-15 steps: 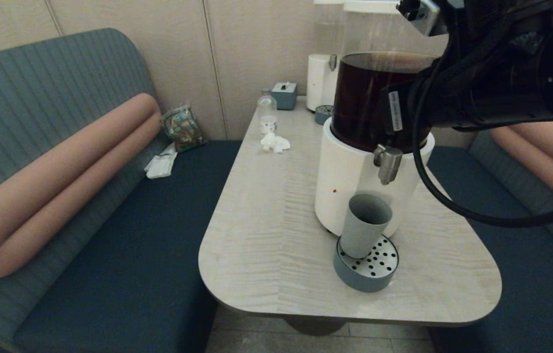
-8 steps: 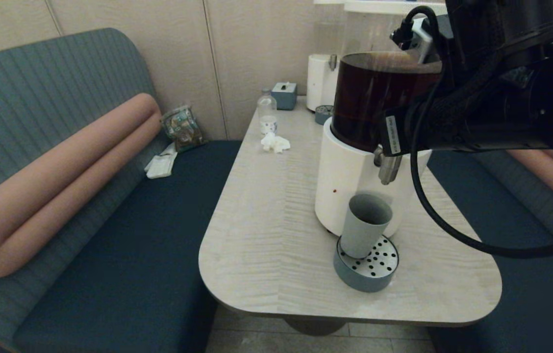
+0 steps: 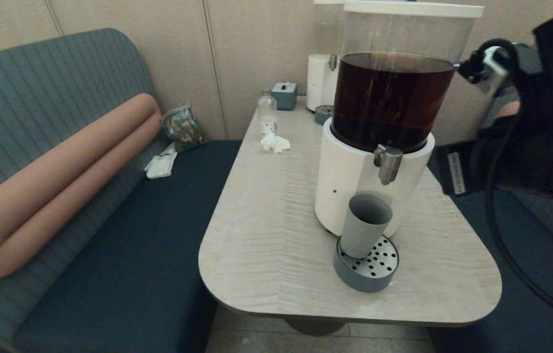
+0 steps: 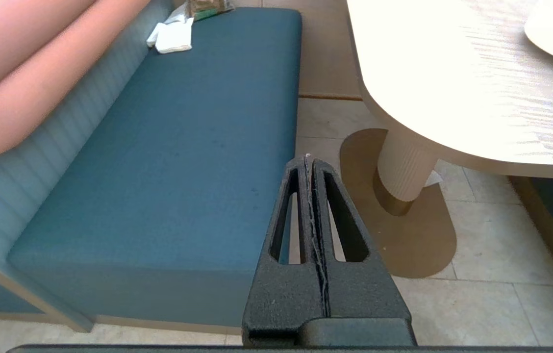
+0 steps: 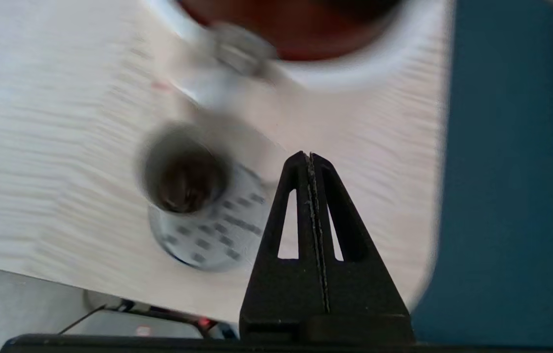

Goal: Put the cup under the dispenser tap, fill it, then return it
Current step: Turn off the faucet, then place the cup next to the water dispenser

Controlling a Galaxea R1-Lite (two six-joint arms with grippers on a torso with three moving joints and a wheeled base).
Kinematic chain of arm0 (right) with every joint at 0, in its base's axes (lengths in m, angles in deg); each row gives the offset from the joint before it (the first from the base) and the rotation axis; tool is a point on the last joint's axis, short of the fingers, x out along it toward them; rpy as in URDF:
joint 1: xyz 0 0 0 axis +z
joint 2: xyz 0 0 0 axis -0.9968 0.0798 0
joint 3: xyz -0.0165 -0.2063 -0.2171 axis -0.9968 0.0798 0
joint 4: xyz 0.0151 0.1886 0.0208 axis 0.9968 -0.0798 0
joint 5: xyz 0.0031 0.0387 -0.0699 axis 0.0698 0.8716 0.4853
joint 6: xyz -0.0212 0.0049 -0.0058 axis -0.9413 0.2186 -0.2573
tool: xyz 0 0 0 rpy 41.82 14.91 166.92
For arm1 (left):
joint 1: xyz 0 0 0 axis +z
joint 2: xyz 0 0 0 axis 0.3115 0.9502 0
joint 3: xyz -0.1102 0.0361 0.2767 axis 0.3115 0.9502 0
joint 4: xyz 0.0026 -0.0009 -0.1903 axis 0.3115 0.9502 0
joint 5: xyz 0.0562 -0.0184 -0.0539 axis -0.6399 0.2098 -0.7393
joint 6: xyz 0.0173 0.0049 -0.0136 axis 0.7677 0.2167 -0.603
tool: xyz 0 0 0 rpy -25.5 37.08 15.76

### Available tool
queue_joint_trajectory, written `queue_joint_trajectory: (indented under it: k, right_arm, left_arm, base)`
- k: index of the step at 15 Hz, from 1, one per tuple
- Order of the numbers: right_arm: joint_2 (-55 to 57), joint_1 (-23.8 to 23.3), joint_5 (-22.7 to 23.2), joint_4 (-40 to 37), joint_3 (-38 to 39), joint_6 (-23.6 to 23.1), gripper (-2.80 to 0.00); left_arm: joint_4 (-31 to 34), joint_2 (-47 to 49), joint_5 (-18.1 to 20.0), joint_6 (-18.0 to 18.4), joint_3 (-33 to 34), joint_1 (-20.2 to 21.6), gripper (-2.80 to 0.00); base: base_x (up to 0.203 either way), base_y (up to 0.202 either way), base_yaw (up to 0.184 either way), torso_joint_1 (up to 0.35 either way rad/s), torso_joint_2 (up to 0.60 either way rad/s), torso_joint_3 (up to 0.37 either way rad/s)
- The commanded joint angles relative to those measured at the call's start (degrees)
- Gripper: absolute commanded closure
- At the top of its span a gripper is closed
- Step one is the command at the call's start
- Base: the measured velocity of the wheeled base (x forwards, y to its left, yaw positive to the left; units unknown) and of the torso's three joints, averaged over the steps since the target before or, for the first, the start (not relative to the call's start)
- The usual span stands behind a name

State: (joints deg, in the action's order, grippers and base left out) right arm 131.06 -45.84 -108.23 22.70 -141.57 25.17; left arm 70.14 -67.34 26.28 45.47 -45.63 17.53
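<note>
The cup (image 3: 364, 224) stood upright on the drip tray (image 3: 355, 277), below the dispenser tap (image 3: 387, 164). The right end effector (image 5: 311, 156), fingers pressed together and empty, hung above the desk (image 3: 266, 235), with the cup at its 9 o'clock in the right wrist view. The left end effector (image 4: 308, 158), also closed, hung off the desk over the bench seat (image 4: 183, 147), so the right was nearer.

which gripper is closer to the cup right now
Right. The right gripper is above the table beside the cup; the left gripper hangs off the table above the floor.

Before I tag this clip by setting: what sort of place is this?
Probably a café or restaurant booth: padded bench seats flank a rounded table that carries a large drink dispenser, with a cup under the dispenser tap.
</note>
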Motion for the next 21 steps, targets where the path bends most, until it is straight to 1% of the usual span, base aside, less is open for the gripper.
queue_joint_trajectory:
  k: [1,3,5,6,8,10,12,14,16,17,20,21]
  right_arm:
    - [-11.63,-0.45,-1.86,1.20,7.60,-0.06,0.00]
    - [-19.38,-0.82,-3.22,2.02,13.58,-0.09,0.00]
    - [-26.70,-2.57,-5.13,2.32,18.98,-0.29,0.00]
    - [-30.24,-4.23,-6.04,2.24,20.66,-0.49,0.00]
    - [-37.65,-9.03,-7.05,1.87,23.23,-0.84,0.00]
    - [-44.20,-15.87,-7.44,0.33,25.27,-1.20,0.00]
    - [-50.69,-21.25,-7.27,-1.00,27.91,-3.49,0.00]
    - [-56.93,-24.15,-7.10,-1.17,31.37,-5.26,0.00]
    - [-61.85,-25.20,-7.04,-0.85,34.47,-5.52,0.00]
    - [-64.04,-25.77,-7.12,0.67,36.68,-5.49,0.00]
    - [-67.86,-32.71,-6.88,8.97,43.67,-5.93,0.00]
    - [-68.63,-33.44,-6.93,12.19,46.01,-5.75,0.00]
  left_arm:
    - [0.05,-0.01,-0.03,0.23,0.00,0.01,0.00]
    - [-0.01,-0.01,-0.12,-0.34,0.00,0.01,0.00]
    - [-0.01,-0.01,-0.12,-0.80,0.00,0.01,0.00]
    - [-0.01,-0.01,-0.12,-0.80,0.00,0.01,0.00]
    - [-0.01,-0.01,-0.12,-0.89,0.00,0.01,0.00]
    - [-0.01,-0.01,-0.20,-0.80,0.00,0.01,0.00]
    - [-0.01,-0.01,-0.20,-0.80,0.00,0.01,0.00]
    - [-0.01,-0.01,-0.28,-1.31,0.00,0.01,0.00]
    - [-0.01,-0.01,-0.47,-1.51,0.00,0.01,0.00]
    - [-0.01,-0.01,-0.47,-1.42,0.00,0.01,0.00]
    - [-0.10,-0.01,-0.47,-1.42,0.09,0.01,0.00]
    - [-0.10,-0.01,-0.47,-1.42,0.09,0.01,0.00]
  base:
    - [0.000,0.000,0.000,0.000,0.00,0.000]
    - [0.000,0.000,0.000,0.000,0.00,0.000]
    - [0.000,0.000,0.000,0.000,0.00,0.000]
    - [0.000,0.000,0.000,0.000,0.00,0.000]
    - [0.000,0.000,0.000,0.000,0.00,0.000]
    - [0.000,0.000,0.000,0.000,0.00,0.000]
    - [0.000,0.000,0.000,0.000,0.00,0.000]
    - [0.000,0.000,0.000,0.000,0.00,0.000]
    - [0.000,0.000,0.000,0.000,0.00,0.000]
    - [0.000,0.000,0.000,0.000,0.00,0.000]
    - [0.000,0.000,0.000,0.000,0.00,0.000]
    - [0.000,0.000,0.000,0.000,0.00,0.000]
